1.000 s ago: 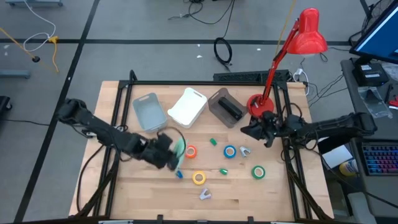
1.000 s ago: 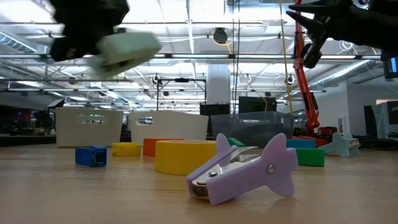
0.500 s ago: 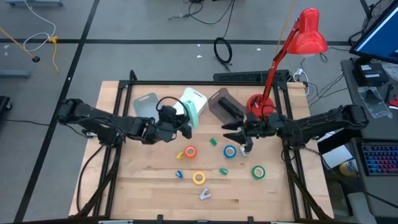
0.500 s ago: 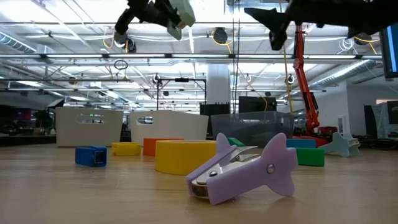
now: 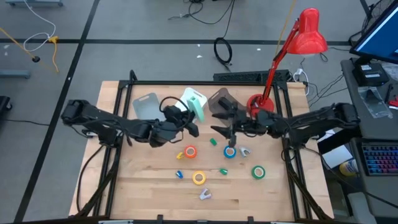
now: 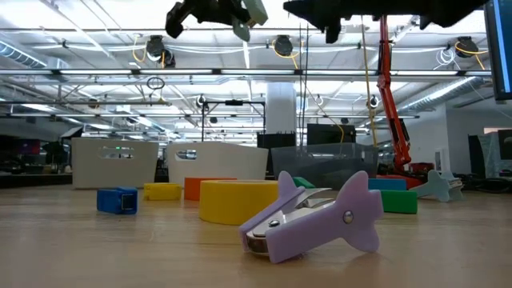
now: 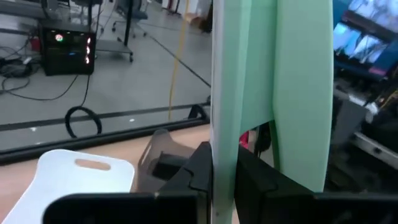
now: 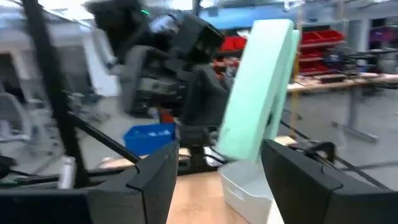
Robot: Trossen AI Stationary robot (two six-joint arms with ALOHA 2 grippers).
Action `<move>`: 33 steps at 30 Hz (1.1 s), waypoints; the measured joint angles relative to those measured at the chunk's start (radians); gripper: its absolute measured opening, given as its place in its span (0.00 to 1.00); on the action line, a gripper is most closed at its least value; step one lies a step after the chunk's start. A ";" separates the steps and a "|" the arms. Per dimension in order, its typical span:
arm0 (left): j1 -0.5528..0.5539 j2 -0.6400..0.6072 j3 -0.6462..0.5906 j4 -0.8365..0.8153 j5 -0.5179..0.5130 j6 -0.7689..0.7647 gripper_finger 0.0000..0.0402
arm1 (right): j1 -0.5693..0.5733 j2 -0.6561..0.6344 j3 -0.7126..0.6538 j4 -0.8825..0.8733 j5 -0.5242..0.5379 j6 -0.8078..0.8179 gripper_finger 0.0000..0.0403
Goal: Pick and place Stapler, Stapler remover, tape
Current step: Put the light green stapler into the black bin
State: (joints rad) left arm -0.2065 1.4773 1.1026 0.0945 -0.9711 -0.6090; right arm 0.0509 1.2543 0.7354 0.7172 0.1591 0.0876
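A mint-green stapler (image 5: 196, 104) is held in the air by my left gripper (image 5: 186, 122), over the near side of the white bin (image 5: 184, 113). It also shows in the left wrist view (image 7: 273, 87), in the right wrist view (image 8: 258, 93) and at the top of the low view (image 6: 254, 11). My right gripper (image 5: 225, 129) is open and empty above the table's middle, facing the stapler. Orange (image 5: 190, 151), blue (image 5: 230, 151), yellow (image 5: 198, 178) and green (image 5: 258, 172) tape rolls lie flat on the table. A purple stapler remover (image 6: 316, 218) lies near the front edge. My left gripper pinches the stapler by one end (image 7: 225, 146) between its two fingers (image 7: 198, 168). The stapler's length runs on away from the fingers, toward the far edge of the table. It is lifted clear of the table and the bins.
A grey-blue bin (image 5: 149, 111), the white bin and a dark see-through bin (image 5: 222, 107) stand in a row at the back. A red desk lamp (image 5: 273, 68) stands at the back right. A pale blue remover (image 5: 244, 151) and small green and blue pieces lie among the tapes.
My left gripper has risen with the stapler and carried it from near the orange tape toward the far edge and the white bin, turning it about. My right gripper has gone toward the table's left, from the lamp base to above the blue tape.
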 joint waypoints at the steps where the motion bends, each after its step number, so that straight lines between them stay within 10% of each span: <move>1: 0.000 0.012 0.000 0.009 0.000 0.007 0.08 | 0.000 0.012 0.018 -0.022 0.020 -0.006 0.55; 33: 0.012 0.034 -0.001 0.096 -0.004 0.065 0.08 | -0.005 0.071 0.126 -0.122 0.198 0.021 0.63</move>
State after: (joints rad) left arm -0.1944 1.5112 1.1015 0.1906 -0.9747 -0.5443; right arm 0.0456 1.3251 0.8612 0.5953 0.3567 0.1089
